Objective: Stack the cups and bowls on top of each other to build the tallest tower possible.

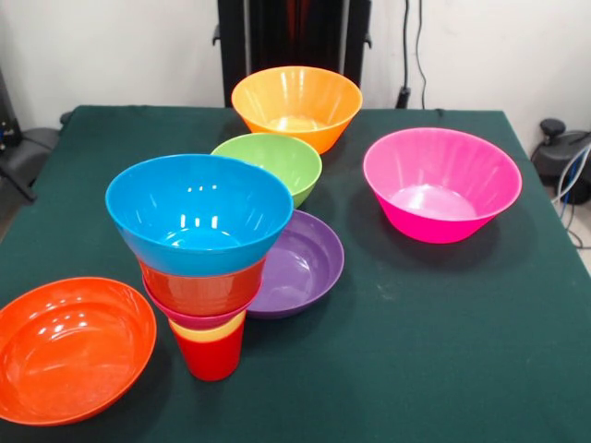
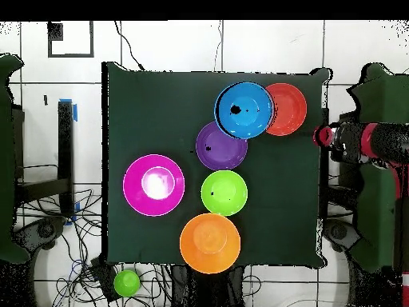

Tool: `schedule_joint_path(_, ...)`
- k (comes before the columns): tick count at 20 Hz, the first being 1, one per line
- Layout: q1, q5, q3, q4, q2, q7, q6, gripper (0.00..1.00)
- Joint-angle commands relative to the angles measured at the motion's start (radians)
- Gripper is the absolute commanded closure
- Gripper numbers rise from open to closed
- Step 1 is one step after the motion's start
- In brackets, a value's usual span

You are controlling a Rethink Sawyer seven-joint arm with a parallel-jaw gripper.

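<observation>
You see five loose bowls, all empty, mouths up: magenta bowl [image 1: 441, 185], light orange bowl [image 1: 296, 106], orange-red bowl [image 1: 69, 349], purple bowl [image 1: 300, 263], green bowl [image 1: 270, 164]. One tower [image 1: 205, 268] stands upright at the front-left, blue bowl [image 1: 199, 212] topmost, red cup [image 1: 212, 353] lowest. The arm [image 2: 371, 144] sits off-table; gripper grasp unreadable.

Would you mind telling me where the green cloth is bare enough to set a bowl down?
Bare cloth lies in front of the glossy magenta-pink plastic bowl, right of the funnel-shaped tower. It is crowded where the tower, shallow purple bowl, green bowl and light orange bowl cluster.
</observation>
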Motion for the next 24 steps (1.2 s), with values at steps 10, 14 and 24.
schedule_joint_path(10, 0.067, -0.1, -0.046, -0.19, 0.09, -0.388, 0.058, 0.0)
schedule_joint_path(14, 0.067, -0.115, -0.06, -0.178, 0.092, -0.349, -0.001, 0.0)
schedule_joint_path(24, 0.033, -0.148, -0.076, -0.038, 0.063, -0.217, -0.214, 0.0)
